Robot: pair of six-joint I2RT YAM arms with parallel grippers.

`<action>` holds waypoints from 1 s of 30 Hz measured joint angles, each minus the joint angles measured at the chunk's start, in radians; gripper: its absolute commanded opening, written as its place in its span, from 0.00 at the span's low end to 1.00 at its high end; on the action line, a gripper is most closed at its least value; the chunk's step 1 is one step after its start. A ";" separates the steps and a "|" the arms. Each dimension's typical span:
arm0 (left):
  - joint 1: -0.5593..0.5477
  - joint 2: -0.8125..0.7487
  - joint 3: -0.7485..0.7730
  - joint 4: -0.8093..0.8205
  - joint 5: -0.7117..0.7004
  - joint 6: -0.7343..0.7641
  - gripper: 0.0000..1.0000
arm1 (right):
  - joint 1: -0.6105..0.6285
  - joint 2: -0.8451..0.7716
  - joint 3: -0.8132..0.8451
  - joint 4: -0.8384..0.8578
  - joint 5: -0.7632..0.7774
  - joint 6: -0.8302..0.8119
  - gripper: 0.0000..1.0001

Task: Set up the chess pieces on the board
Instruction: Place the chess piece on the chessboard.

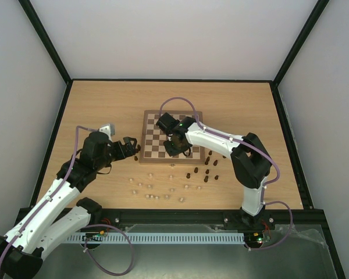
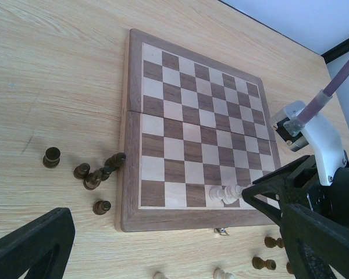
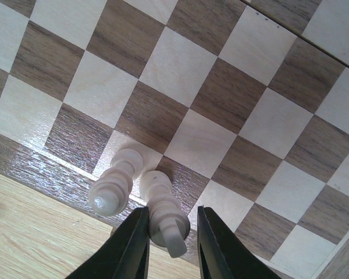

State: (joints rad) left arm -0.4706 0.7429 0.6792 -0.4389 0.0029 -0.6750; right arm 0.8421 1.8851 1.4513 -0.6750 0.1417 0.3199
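Chess pieces (image 1: 153,197) lie mostly off the board (image 1: 154,125): pale ones scattered on the near tabletop (image 1: 104,104), dark ones beyond to the right and by the board's left border. Left gripper (image 1: 130,148) hangs high by that border, fingers (image 2: 29,247) spread wide. Right gripper (image 3: 168,232), its arm (image 1: 215,138) arching in from the right, points down at the board's near row, fingers close beside a standing pale piece (image 3: 161,203); whether they pinch it cannot be told, and bare squares run on beyond.
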 measured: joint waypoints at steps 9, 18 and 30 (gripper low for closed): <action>0.000 0.000 0.000 0.000 0.000 -0.001 1.00 | 0.000 0.000 -0.001 0.000 0.000 0.000 0.22; 0.000 0.000 0.000 0.000 0.001 -0.001 0.99 | 0.000 -0.002 -0.003 0.000 0.006 -0.001 0.15; 0.000 0.005 0.000 0.007 0.006 -0.002 0.99 | 0.000 -0.035 -0.003 -0.002 0.050 0.001 0.14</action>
State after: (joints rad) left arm -0.4706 0.7479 0.6792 -0.4320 0.0093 -0.6765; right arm 0.8421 1.8503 1.4479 -0.6769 0.1917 0.3206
